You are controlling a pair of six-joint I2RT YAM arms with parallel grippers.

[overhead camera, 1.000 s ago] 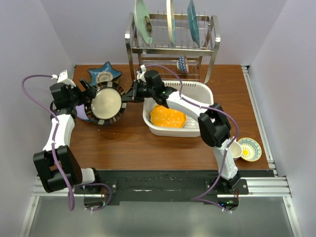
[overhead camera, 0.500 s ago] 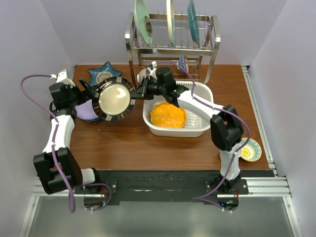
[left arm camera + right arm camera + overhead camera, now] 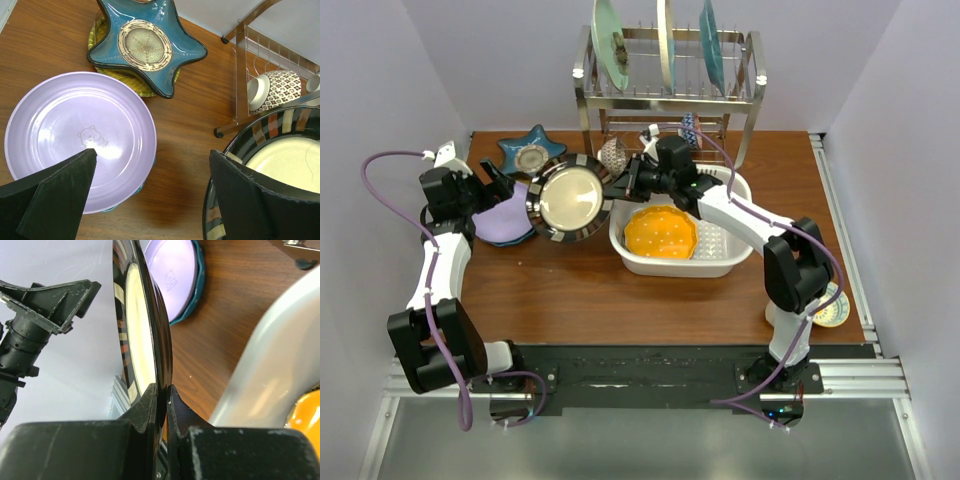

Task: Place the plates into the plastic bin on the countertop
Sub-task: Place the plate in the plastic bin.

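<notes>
Plate (image 3: pixel 570 197) tilted, cream face seemingly upward, rim pinched by right hand (image 3: pixel 161 396); left hand (image 3: pixel 151 162) spread wide.

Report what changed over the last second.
The right pincer, shut on the rim of the striped plate, carried it right, toward the plastic bin, uncovering more of the lavender plate. The left pincer stayed open and in place; the orange plate stayed in the bin.
</notes>
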